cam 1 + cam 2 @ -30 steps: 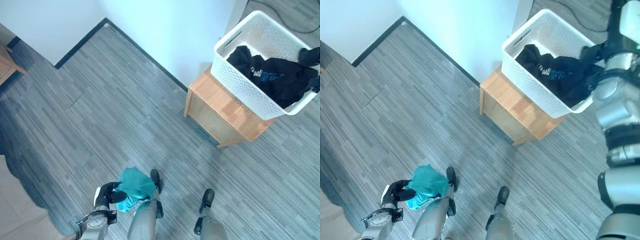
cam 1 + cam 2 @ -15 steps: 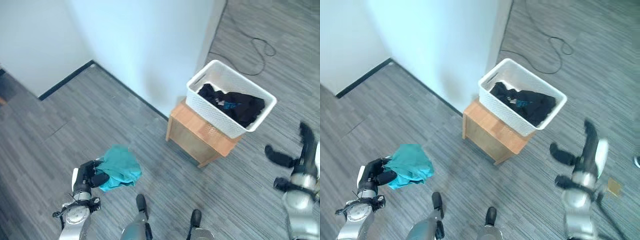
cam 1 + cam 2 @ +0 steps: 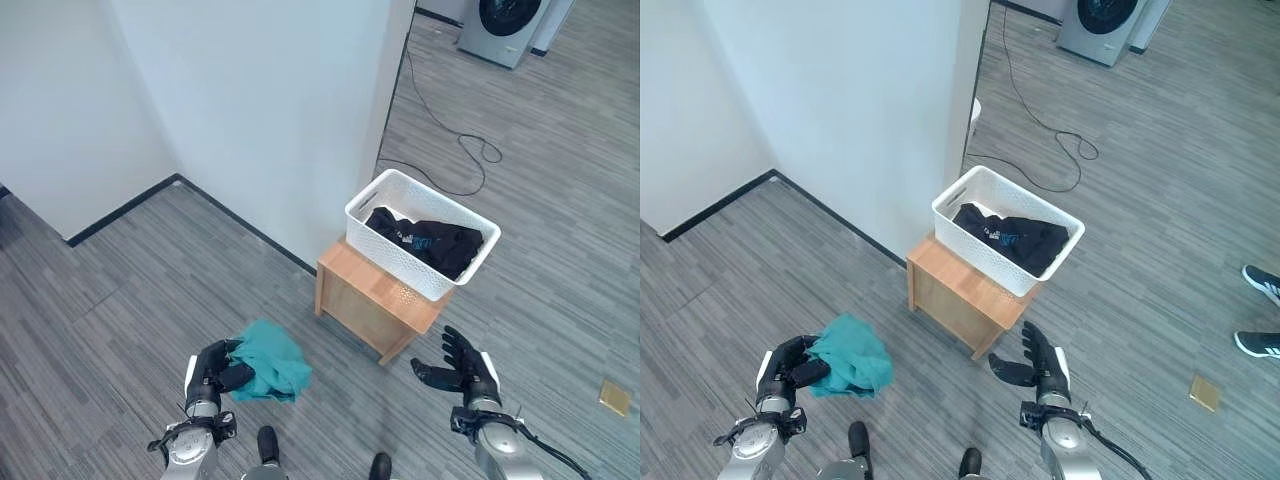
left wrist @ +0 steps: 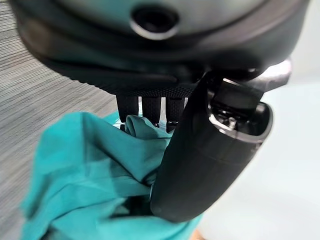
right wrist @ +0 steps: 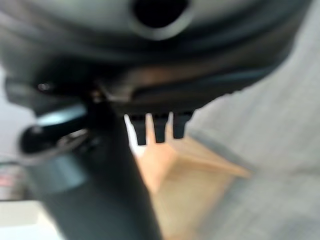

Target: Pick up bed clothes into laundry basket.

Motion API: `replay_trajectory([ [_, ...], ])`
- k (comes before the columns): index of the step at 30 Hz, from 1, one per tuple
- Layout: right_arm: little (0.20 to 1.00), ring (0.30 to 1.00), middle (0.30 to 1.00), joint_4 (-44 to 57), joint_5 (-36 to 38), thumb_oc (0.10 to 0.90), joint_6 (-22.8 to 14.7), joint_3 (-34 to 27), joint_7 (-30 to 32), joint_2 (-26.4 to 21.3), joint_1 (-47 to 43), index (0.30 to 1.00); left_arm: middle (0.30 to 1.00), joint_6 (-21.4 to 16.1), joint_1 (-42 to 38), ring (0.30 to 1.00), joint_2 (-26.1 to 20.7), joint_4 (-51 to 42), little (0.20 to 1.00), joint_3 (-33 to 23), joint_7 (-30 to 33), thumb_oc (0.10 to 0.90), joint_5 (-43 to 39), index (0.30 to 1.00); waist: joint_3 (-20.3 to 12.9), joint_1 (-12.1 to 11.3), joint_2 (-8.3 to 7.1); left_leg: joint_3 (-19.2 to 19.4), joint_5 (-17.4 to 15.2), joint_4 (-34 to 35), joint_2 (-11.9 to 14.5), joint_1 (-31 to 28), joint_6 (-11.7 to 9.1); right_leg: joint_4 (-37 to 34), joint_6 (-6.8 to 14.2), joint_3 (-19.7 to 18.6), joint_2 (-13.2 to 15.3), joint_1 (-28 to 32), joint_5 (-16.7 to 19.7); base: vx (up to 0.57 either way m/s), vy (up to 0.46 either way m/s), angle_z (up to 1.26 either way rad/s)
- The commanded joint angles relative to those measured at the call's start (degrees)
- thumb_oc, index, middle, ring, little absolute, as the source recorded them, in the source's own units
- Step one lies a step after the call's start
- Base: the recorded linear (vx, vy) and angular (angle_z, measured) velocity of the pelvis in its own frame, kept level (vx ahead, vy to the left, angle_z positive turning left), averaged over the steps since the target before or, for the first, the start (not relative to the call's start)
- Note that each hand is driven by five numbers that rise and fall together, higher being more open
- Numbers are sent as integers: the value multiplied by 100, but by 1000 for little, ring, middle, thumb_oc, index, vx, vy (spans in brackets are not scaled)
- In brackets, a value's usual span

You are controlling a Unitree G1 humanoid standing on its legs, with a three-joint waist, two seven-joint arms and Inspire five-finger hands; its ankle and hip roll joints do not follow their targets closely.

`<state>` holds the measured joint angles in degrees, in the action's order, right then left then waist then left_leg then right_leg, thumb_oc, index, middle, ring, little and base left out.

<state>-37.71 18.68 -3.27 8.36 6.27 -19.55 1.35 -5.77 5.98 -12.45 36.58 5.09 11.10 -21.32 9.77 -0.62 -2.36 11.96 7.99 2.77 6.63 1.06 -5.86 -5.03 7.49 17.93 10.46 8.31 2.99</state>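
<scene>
Teal bed clothing [image 3: 268,361] is bunching in your left hand [image 3: 212,372], whose fingers and thumb are curling round a fold of it, as the left wrist view confirms; most of the cloth is hanging loose past the hand, above the grey plank floor [image 3: 130,280]. You are holding it well apart from the white laundry basket [image 3: 422,246], which is sitting on a small wooden side table [image 3: 372,301] just beside the corner of the white wall [image 3: 270,110]. A black garment [image 3: 428,243] is already lying inside the basket.

Your right hand [image 3: 462,368] is hovering with fingers spread and holding nothing, near the table's front corner.

Risks, as I judge them: you are gripping only one fold, so the drooping part could slip free or snag on the table edge as you are carrying it across. The basket is overhanging the table top, so a push against its rim could tip or slide it off. A black cable [image 3: 440,150] is trailing on the floor beyond the basket, and a person's shoes [image 3: 1260,310] are showing at the right edge of the right eye view, so keep your swing tight.

A pale print is showing on the black garment, but it is too small to read.
</scene>
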Motion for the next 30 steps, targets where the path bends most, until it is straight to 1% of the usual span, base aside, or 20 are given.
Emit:
replay_trajectory([
  [1,900,900,900,69,175,800,-216,-157,-87,108,-136,900,300,-125,140,300,-161,-121,300,-42,130,400,87,300,-239,419,-6,719,-1678,-1028,529,-993,49,658,-339,377,-33,-333,-934,-157,211,100],
  [2,900,900,900,153,111,800,-236,-282,-45,166,-67,900,300,-52,85,300,-246,-143,300,-20,78,400,358,300,-282,530,65,834,-1631,-461,433,-1091,50,921,-279,505,30,-519,-855,-172,257,100],
  [4,900,900,900,337,81,800,-216,-397,57,195,-70,900,300,-3,-19,300,-379,-52,300,74,-17,400,612,300,-224,747,131,774,-1529,102,227,-1245,178,1766,-37,511,322,-1008,-612,-147,222,60],
  [6,900,900,900,562,-58,800,-196,-390,125,209,-119,900,300,-6,-92,300,-463,-57,300,110,-11,400,793,300,-90,934,166,756,-1539,205,120,-1368,245,2347,258,203,439,-1487,-138,-139,121,47],
  [8,900,900,900,692,-180,800,-196,-357,175,183,-158,900,300,-30,-112,300,-509,-134,300,105,8,400,827,300,-65,985,206,796,-1510,219,118,-1358,269,2385,299,123,467,-1679,-78,-99,62,11],
  [12,900,900,900,1113,-387,800,-227,-327,278,120,-204,900,300,-150,-161,300,-654,-588,300,41,83,400,938,300,-81,1025,241,1063,-1593,170,68,-1454,308,1805,175,363,570,-1731,-18,27,-26,-5],
  [13,900,900,900,1239,-434,800,-249,-331,293,120,-201,900,300,-180,-234,300,-721,-700,300,-1,129,400,995,300,-118,1031,259,1074,-1699,184,77,-1549,290,1600,234,449,614,-1759,3,119,-151,-37],
  [14,900,900,900,1399,-504,800,-281,-357,344,107,-189,900,300,-205,-350,300,-775,-810,300,-46,186,400,1079,300,-95,1028,237,1228,-1652,146,81,-1580,261,1376,175,761,729,-1826,151,212,-239,-35],
  [16,900,900,900,1851,-665,800,-411,-381,395,72,-160,900,300,-340,-696,300,-931,-925,300,-143,342,400,1236,300,-92,1021,253,1372,-1810,54,150,-1780,165,965,262,1272,928,-1850,225,151,-241,-45],
  [17,900,900,900,1897,-677,800,-396,-396,400,82,-144,900,300,-349,-732,300,-934,-898,300,-138,350,400,1247,300,-63,1011,266,1362,-1858,27,173,-1795,164,960,275,1269,906,-1823,209,75,-234,-56],
  [18,900,900,900,2265,-778,800,-494,-408,407,31,-134,900,300,-442,-899,300,-992,-999,300,-156,423,400,1348,300,-91,1036,234,1533,-1932,-56,207,-1872,128,903,261,1530,1101,-1763,261,72,-221,-59],
  [19,900,900,900,2435,-835,800,-508,-422,396,-25,-99,900,300,-494,-943,300,-998,-965,300,-171,444,400,1373,300,-141,1041,210,1594,-1998,-101,192,-1940,105,796,231,1608,1092,-1635,269,131,-300,-60],
  [20,900,900,900,2704,-904,800,-568,-451,385,-92,-57,900,300,-546,-987,300,-1006,-1021,300,-178,462,400,1427,300,-236,1069,196,1658,-2047,-198,200,-1998,57,759,167,1648,1052,-1548,227,161,-223,-58],
  [22,900,900,900,3030,-965,800,-700,-476,358,-210,-3,900,300,-650,-1054,300,-998,-1140,300,-145,533,400,1479,300,-288,1126,258,1723,-2003,-595,422,-1992,-130,816,39,1634,937,-1474,75,179,-264,-39],
  [24,900,900,900,3200,-1047,800,-798,-452,366,-376,-113,900,300,-779,-1189,300,-1056,-1276,300,-156,665,400,1520,300,-279,1119,379,1593,-1371,-1687,929,-1618,-426,635,-192,1513,547,-1221,-168,175,-309,-31],
  [25,900,900,900,3260,-1105,800,-865,-362,425,-492,-266,900,300,-837,-1335,300,-1156,-1462,300,-142,801,400,1602,300,-230,1060,426,1390,-847,-2464,1201,-1337,-621,493,-361,1445,312,-1057,-309,221,-297,-53],
  [26,900,900,900,3436,-1145,800,-896,-300,440,-602,-376,900,300,-880,-1547,300,-1298,-1639,300,-134,917,400,1675,300,-165,1002,416,1122,-543,-3005,1387,-1147,-704,388,-510,1365,146,-894,-404,235,-271,-87],
  [27,900,900,900,3523,-1161,800,-907,-256,437,-656,-455,900,300,-909,-1745,300,-1385,-1734,300,-137,1048,400,1714,300,-114,964,365,965,-431,-3437,1438,-948,-731,323,-578,1310,80,-785,-456,262,-198,-113],
  [28,900,900,900,3699,-1294,800,-880,-176,398,-850,-560,900,300,-975,-2153,300,-1595,-2317,300,-280,1304,400,1717,300,-52,871,194,873,-509,-3633,1331,-504,-525,180,-581,1220,180,-631,-411,168,-90,-110],
  [30,900,900,900,3759,-1435,800,-835,-157,391,-964,-586,900,300,-997,-2281,300,-1712,-2764,300,-417,1415,400,1692,300,-14,797,176,815,-634,-3516,1303,-312,-472,137,-530,1108,173,-588,-429,123,14,-95],
])
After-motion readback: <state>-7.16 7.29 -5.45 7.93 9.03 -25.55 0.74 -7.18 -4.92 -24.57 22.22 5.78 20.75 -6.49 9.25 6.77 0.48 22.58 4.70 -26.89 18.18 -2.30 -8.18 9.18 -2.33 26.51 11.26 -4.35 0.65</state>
